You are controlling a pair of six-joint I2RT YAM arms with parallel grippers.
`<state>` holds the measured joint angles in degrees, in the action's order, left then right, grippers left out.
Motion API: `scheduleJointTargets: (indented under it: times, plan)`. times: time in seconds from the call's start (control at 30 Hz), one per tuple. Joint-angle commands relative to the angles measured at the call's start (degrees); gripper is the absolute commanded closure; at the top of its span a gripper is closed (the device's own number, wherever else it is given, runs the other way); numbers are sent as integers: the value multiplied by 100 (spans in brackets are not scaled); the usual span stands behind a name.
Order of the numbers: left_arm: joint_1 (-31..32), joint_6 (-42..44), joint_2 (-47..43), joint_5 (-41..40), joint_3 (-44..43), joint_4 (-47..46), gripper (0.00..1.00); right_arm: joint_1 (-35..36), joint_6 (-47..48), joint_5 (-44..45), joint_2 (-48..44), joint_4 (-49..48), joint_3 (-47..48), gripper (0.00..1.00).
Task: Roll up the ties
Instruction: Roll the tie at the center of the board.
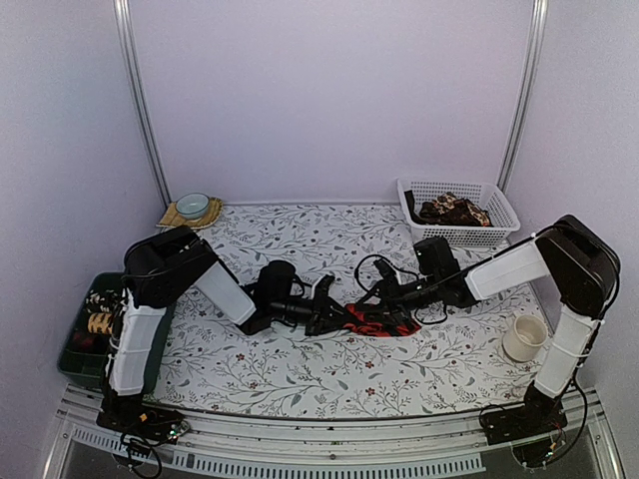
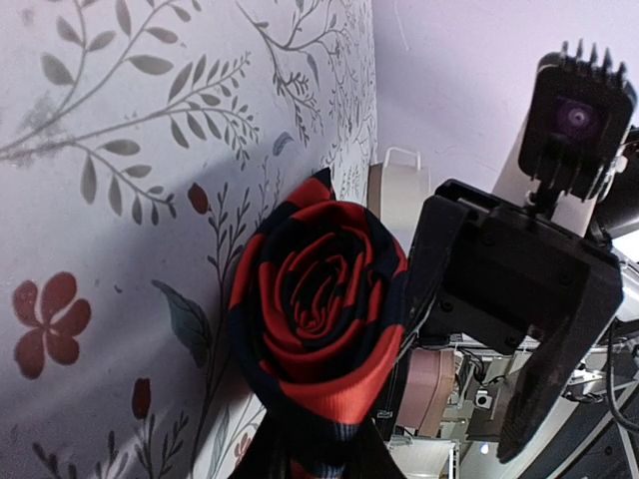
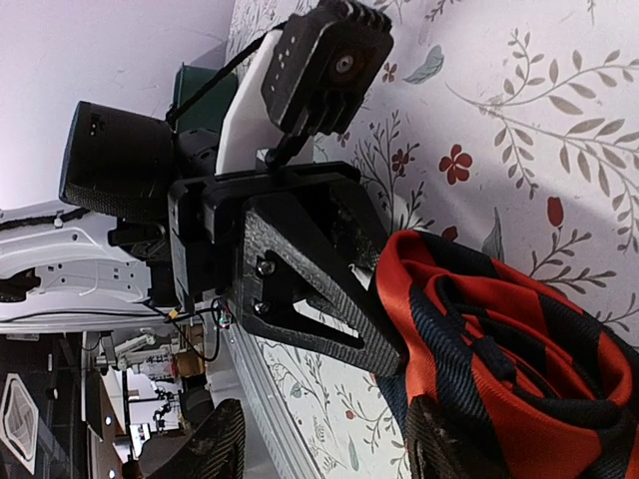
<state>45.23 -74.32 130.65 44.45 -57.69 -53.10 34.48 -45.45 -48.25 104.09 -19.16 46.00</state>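
Note:
The red tie with black diagonal stripes (image 1: 382, 321) lies mid-table between my two grippers. In the left wrist view it is a tight spiral coil (image 2: 318, 299) standing on edge, and its lower part is pinched in my left gripper (image 2: 324, 465), which is shut on it. My right gripper (image 3: 324, 446) is open, with one finger (image 3: 439, 444) against the tie's loose folds (image 3: 519, 359) and the other well clear of them. The left gripper's carbon finger (image 3: 329, 299) presses the tie's edge. From above, the left gripper (image 1: 324, 301) and the right gripper (image 1: 391, 296) face each other.
A white basket (image 1: 499, 205) at the back right holds brown-patterned ties (image 1: 451, 210). A green bin (image 1: 75, 349) at the left edge holds small coils. A cream cup (image 1: 524, 337) stands right of the tie. A bowl (image 1: 192, 205) sits on a mat at the back left.

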Motion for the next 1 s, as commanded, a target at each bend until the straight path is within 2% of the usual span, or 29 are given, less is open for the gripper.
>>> scheduleJointTargets:
  times: [0.0, 0.17, 0.33, 0.47, 0.7, 0.97]
  plan:
    - [-10, 454, 133, -151, 264, 1058, 86, -142, 451, 440, -755, 1142, 287, 44]
    - [-66, 701, 22, -138, 280, 1334, 85, -375, 913, 702, -1217, 2002, 568, 43]
    - [-116, 817, -48, -129, 285, 1458, 83, -433, 1455, 1181, -1150, 2636, 674, 44]
    - [-120, 825, -48, -153, 266, 1457, 81, -414, 1388, 1022, -984, 2421, 423, 49]
    - [-115, 835, -82, -181, 284, 1454, 80, -320, 1318, 984, -1048, 2312, 141, 51]
    - [-102, 837, -105, -204, 285, 1412, 79, -199, 1173, 931, -681, 2006, 92, 54]
